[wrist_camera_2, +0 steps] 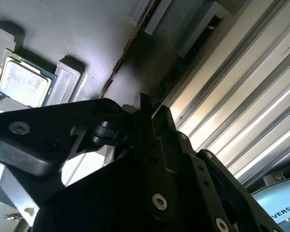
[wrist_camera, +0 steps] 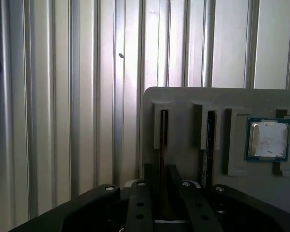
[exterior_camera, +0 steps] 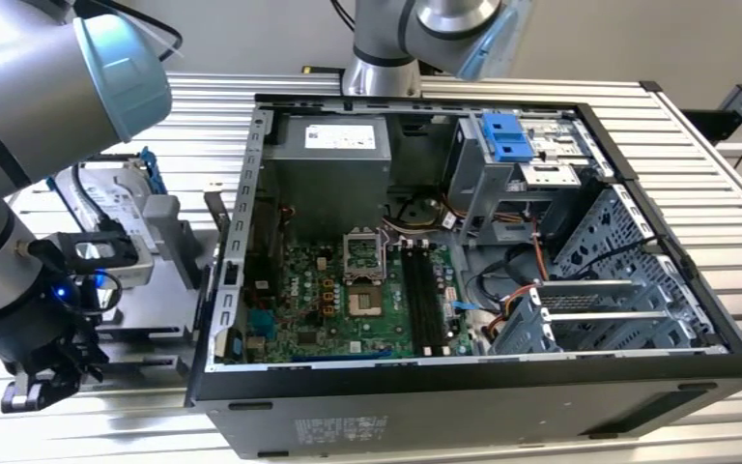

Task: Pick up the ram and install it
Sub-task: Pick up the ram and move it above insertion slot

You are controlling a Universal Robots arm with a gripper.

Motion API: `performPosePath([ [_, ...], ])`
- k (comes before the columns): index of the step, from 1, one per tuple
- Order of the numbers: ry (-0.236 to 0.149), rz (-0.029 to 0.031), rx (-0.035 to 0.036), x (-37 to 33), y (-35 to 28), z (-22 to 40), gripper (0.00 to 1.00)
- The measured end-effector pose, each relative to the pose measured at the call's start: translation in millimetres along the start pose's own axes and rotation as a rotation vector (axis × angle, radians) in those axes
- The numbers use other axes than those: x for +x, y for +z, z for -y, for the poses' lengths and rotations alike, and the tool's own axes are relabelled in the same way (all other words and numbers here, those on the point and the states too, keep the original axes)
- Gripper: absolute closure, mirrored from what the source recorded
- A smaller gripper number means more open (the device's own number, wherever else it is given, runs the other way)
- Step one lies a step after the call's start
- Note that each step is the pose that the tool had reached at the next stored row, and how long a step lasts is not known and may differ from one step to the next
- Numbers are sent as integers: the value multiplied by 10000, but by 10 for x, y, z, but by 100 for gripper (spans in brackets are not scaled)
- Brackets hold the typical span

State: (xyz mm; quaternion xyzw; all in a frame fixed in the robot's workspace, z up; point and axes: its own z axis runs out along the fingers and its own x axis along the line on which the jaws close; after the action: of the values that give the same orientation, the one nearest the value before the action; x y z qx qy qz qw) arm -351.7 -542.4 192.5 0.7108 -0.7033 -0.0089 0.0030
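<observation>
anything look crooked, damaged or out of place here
Nothing stands out. The ram stands straight in its slot of the grey holder, with the gripper right at it; the processor lies flat in its recess, and the open computer case shows no damage.

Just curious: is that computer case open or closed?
Open: the computer case has no cover on its upward side, and the motherboard shows inside.

the ram (wrist_camera: 162, 145) stands on its long edge in a narrow slot of a pale grey holder (wrist_camera: 183, 96), seen edge-on in the first wrist view as a thin, dark brownish strip; upright, straight, seated in the slot's groove
</observation>
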Motion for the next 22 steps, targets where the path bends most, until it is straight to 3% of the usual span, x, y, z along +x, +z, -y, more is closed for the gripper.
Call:
performPosePath([
  [4,-1,26,2,-3,2,0,0],
  [8,-23,133,2,-6,0,-1,0],
  [19,-48,134,1,-5,0,-1,0],
  [20,-48,134,1,-5,0,-1,100],
  [22,-48,133,1,-5,0,-1,100],
])
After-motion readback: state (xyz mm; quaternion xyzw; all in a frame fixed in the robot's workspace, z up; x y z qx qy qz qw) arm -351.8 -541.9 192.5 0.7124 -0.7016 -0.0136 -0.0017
